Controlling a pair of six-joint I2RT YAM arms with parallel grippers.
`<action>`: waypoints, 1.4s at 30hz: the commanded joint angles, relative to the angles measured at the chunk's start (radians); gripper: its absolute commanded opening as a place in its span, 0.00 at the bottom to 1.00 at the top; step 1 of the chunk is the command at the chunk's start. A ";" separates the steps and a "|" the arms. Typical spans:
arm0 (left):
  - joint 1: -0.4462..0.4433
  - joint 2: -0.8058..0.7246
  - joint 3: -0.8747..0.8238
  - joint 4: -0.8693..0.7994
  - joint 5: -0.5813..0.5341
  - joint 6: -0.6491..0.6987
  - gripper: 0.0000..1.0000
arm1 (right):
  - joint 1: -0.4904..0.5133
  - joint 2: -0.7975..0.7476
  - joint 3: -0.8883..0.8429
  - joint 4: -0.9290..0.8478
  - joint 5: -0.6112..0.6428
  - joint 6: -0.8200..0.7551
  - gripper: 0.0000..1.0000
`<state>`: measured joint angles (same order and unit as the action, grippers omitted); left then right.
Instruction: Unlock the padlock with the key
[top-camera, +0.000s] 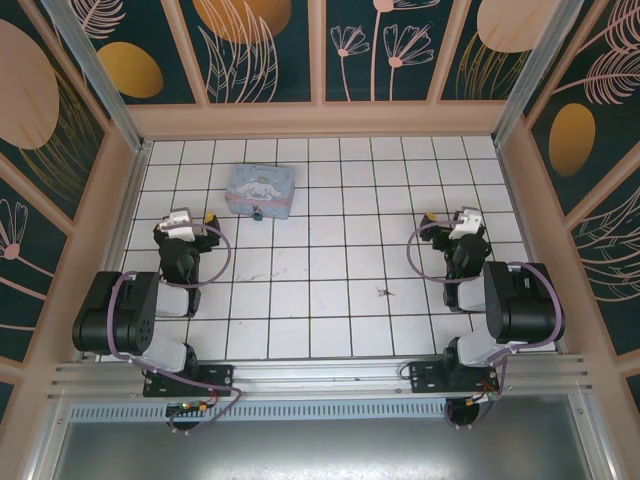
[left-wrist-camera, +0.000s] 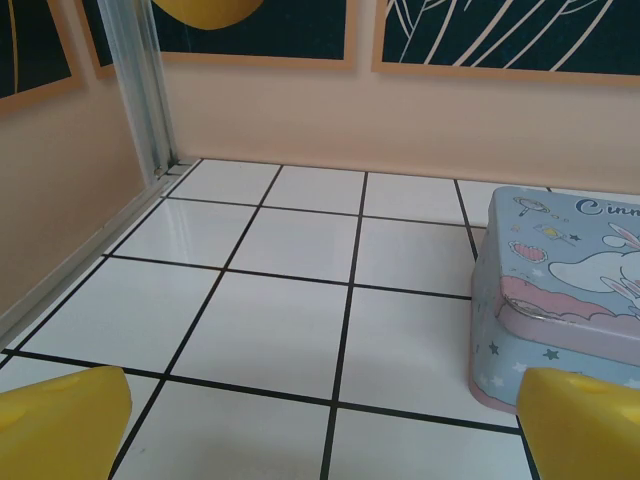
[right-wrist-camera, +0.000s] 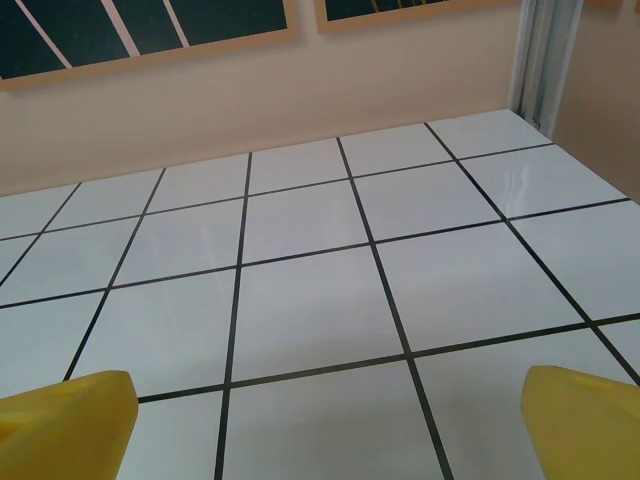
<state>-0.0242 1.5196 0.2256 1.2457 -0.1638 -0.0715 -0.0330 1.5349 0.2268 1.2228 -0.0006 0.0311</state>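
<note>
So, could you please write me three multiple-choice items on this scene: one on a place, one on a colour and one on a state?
1. Where does the key lie?
A) against the back wall
B) on the bare tiles, nearer the right arm
C) in the far left corner

2. What colour are the fingertips in the wrist views?
A) red
B) yellow
C) black

3. How do the left fingers stand?
A) shut on the key
B) shut, with nothing between
C) wide apart, gripping nothing

Answers:
1 B: the top view shows it on a tile just left of that arm.
2 B: both wrist views show yellow tips.
3 C: the tips sit at opposite edges of the left wrist view.
</note>
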 joint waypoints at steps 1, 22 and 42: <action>0.007 -0.001 0.008 0.032 0.014 -0.001 0.99 | 0.001 0.004 0.008 0.022 0.005 -0.010 0.99; 0.007 0.000 0.009 0.032 0.014 -0.001 0.99 | 0.001 0.005 0.008 0.022 0.007 -0.009 0.99; 0.011 0.001 0.016 0.021 0.024 -0.005 0.99 | -0.004 0.005 0.009 0.018 -0.003 -0.007 0.99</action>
<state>-0.0242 1.5192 0.2256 1.2457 -0.1596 -0.0719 -0.0330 1.5349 0.2268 1.2228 0.0013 0.0311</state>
